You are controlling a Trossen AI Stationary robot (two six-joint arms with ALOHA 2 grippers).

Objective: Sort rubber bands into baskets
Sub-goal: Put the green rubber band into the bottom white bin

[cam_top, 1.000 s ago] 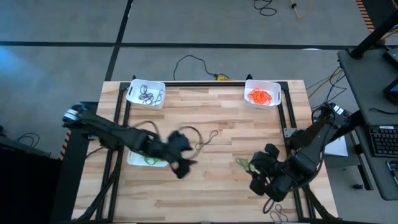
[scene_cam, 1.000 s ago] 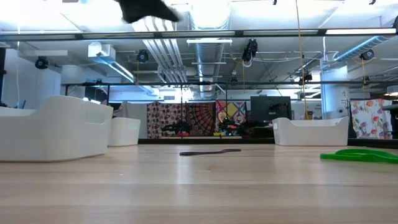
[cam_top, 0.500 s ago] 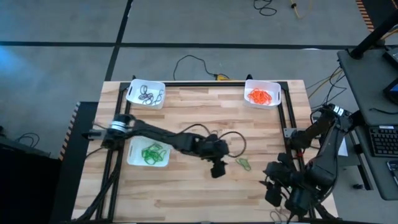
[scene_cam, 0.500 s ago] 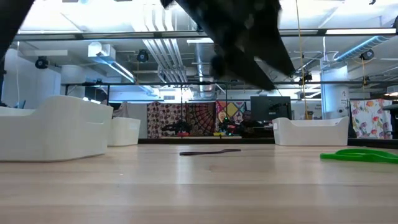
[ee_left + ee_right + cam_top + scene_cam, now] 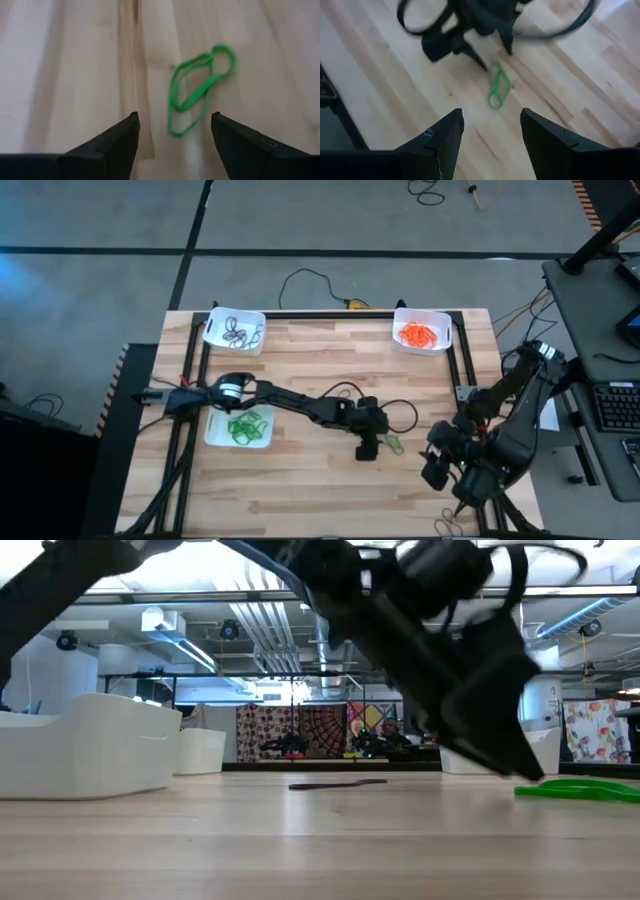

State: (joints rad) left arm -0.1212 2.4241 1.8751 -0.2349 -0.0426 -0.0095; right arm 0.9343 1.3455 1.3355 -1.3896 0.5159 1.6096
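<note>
**Left arm reaches out over a stray green band**

The left arm is stretched right across the middle of the table (image 5: 300, 490), and its left gripper (image 5: 366, 448) hangs just above the wood with the fingers (image 5: 117, 142) spread apart and nothing between them. Right ahead of those fingers lies a green rubber band (image 5: 197, 85), folded into a flattened loop, flat on the boards and untouched; from above it sits just beside the gripper, on the side toward the right arm. At table height the same band shows as a bright green strip with the dark fingertips angled down toward it, just short of it.

Over at the near right corner the right gripper (image 5: 445, 470) waits clear of the action, its fingers (image 5: 445, 137) parted and empty, its camera looking across at the green band and the left gripper above it.

Now the baskets. The basket (image 5: 240, 427) on the left side, under the left arm's reach, holds a tangle of green bands (image 5: 242, 425). The far-left basket (image 5: 236, 330) carries dark bands (image 5: 243, 335), and the far-right basket (image 5: 423, 331) a heap of orange bands (image 5: 418, 334). One dark band (image 5: 337, 783) lies loose on the wood mid-table, well apart from any basket
</note>
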